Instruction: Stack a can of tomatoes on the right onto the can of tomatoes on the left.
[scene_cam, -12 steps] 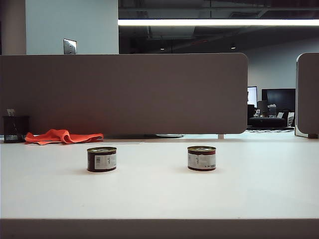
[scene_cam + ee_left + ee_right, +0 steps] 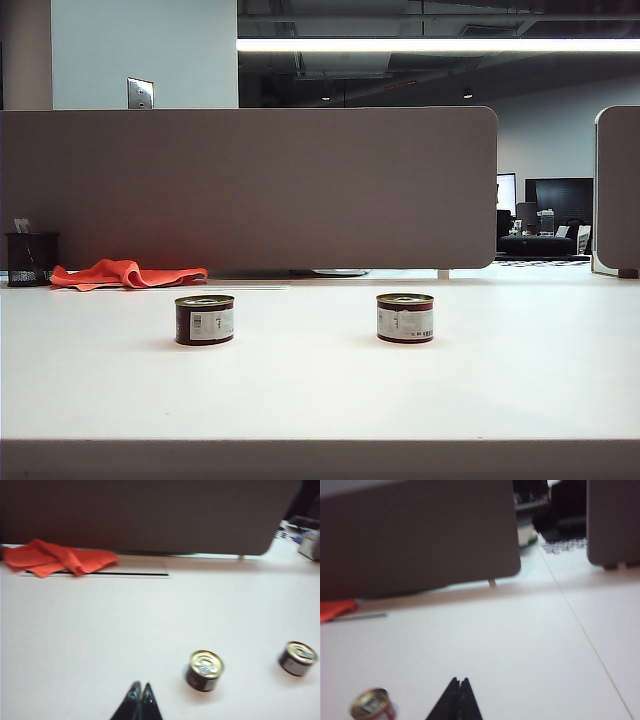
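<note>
Two cans stand apart on the surface, both end effectors pressed together and holding nothing.

The left can (image 2: 204,319) and the right can (image 2: 405,317) stand upright on the white surface (image 2: 320,390), side by side and well apart, about midway between its front edge and its back edge. Neither arm shows in the exterior view. In the left wrist view the left end effector (image 2: 139,692) hangs over bare surface with its tips together, near the left can (image 2: 205,670) but not touching it; the right can (image 2: 297,658) lies further off. In the right wrist view the right end effector (image 2: 458,685) is likewise closed on nothing, with the right can (image 2: 373,705) off to one side. An orange cloth (image 2: 125,273) lies at the back edge toward the left corner, beside a dark mesh cup (image 2: 30,259), under a grey divider (image 2: 250,185).
</note>
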